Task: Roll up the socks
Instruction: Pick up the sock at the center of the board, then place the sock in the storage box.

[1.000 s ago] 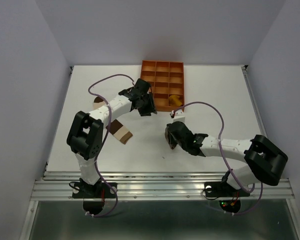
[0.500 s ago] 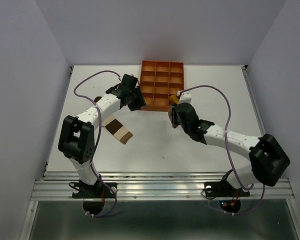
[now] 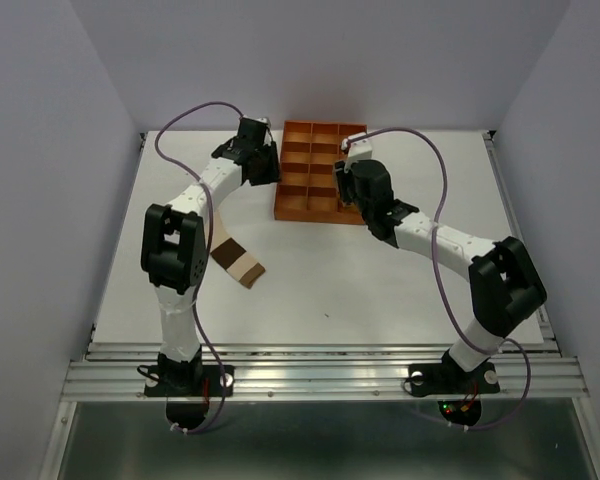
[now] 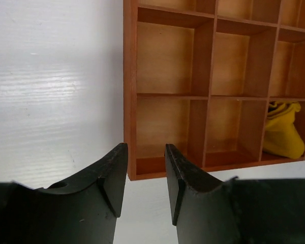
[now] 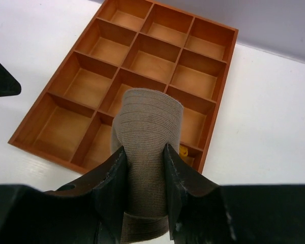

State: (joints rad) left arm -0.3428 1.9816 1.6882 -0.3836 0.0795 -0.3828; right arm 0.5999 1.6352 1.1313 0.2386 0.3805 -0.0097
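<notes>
My right gripper [image 5: 145, 152] is shut on a rolled taupe-brown sock [image 5: 150, 114] and holds it above the orange gridded tray [image 5: 233, 38]. In the top view that gripper [image 3: 352, 183] hangs over the tray's [image 3: 292, 212] right side. A mustard-yellow sock [image 4: 283, 129] lies bunched in a corner compartment; in the right wrist view only a bit of it [image 5: 184, 151] shows behind the taupe one. A cream sock with brown bands [image 3: 238, 263] lies flat on the table by the left arm. My left gripper [image 4: 145, 152] is open and empty, just off the tray's left edge [image 3: 257, 162].
The tray [image 4: 128, 101] has several compartments, most of them bare. White table [image 3: 380, 270] runs to a metal rail at the near edge; grey walls stand on both sides and behind. Purple cables loop over both arms.
My right gripper has carried the taupe-brown sock from mid-table back to over the tray. The left gripper has swung away to the tray's far-left side.
</notes>
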